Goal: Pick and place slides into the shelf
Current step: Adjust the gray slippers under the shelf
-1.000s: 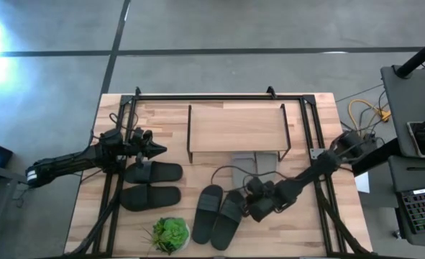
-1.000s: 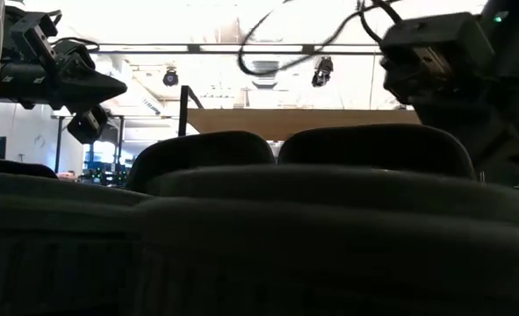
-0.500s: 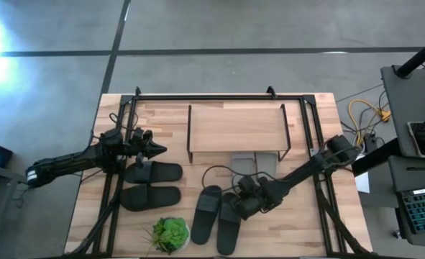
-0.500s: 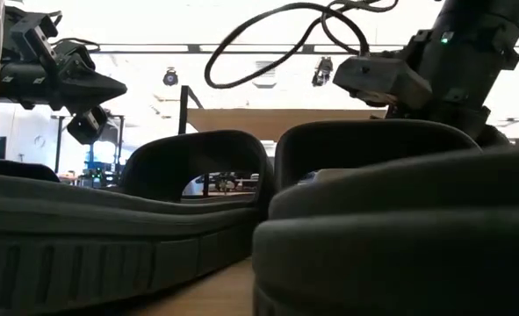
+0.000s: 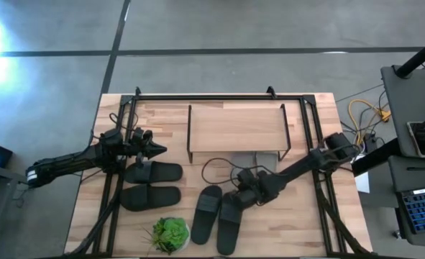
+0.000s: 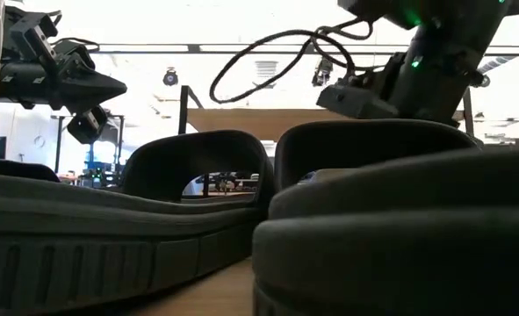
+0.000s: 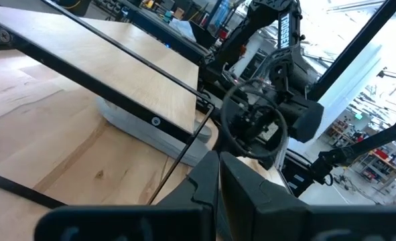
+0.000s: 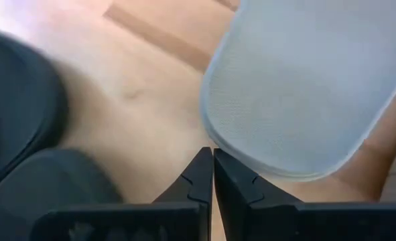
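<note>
Charcoal slide sandals (image 5: 216,216) lie at lower centre of our high view, below the light wooden shelf (image 5: 235,128); our right pincer (image 5: 235,199) hovers over them, fingers together; left pincer (image 5: 157,150) closed too

Shelf (image 5: 236,128) stands upper centre, light grey slides (image 5: 255,160) apparently tucked beneath it. Black slides (image 5: 152,184) lie flat left of centre; charcoal slides (image 5: 217,218) lower centre.

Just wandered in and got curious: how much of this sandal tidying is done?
One light grey pair already lies under the shelf. Nothing is held: the right gripper, shut, sits by the charcoal pair; the left gripper waits above the black pair. Both pairs remain.
</note>
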Motion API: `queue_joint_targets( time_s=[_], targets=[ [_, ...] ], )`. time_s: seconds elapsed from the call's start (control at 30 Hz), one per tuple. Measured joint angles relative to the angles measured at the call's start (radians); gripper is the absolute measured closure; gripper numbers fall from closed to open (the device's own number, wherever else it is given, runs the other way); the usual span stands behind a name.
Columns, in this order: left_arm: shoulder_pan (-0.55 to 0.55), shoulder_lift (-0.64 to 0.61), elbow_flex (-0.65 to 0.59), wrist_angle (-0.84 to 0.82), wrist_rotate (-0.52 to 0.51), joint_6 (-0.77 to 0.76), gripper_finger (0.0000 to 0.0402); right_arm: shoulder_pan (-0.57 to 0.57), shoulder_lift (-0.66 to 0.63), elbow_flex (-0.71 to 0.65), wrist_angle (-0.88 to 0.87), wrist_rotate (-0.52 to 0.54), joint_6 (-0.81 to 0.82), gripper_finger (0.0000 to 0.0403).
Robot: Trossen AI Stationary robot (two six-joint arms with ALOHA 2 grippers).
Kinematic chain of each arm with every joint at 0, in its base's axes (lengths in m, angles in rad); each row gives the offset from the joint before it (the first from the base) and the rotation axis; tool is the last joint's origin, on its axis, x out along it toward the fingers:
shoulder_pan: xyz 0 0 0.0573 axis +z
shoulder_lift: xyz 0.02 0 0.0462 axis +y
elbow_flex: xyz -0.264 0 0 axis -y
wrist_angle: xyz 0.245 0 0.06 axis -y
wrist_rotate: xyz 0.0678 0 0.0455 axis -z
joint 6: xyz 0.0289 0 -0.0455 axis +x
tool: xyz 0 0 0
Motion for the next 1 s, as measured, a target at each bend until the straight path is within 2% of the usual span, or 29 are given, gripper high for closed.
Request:
queue_joint_targets(
  time_s=[0.23, 0.43, 0.7, 0.83, 1.0],
  targets=[
    [0.000, 0.000, 0.000, 0.000, 0.000, 0.000, 0.0400, 0.002, -0.025, -0.001, -0.003, -0.016, -0.011, 0.0394],
    [0.000, -0.001, 0.000, 0.001, 0.000, 0.000, 0.0400, 0.068, -0.162, -0.003, -0.048, -0.016, -0.015, 0.0394],
    [0.000, 0.000, 0.000, 0.000, 0.000, 0.000, 0.0400, 0.183, -0.338, -0.109, -0.286, -0.016, 0.296, 0.0394],
    [0.000, 0.000, 0.000, 0.001, 0.000, 0.000, 0.0400, 0.237, -0.379, -0.196, -0.272, -0.054, 0.449, 0.0394],
    [0.000, -0.001, 0.000, 0.000, 0.000, 0.000, 0.0400, 0.271, -0.374, -0.261, -0.170, -0.098, 0.501, 0.0394]
  ],
)
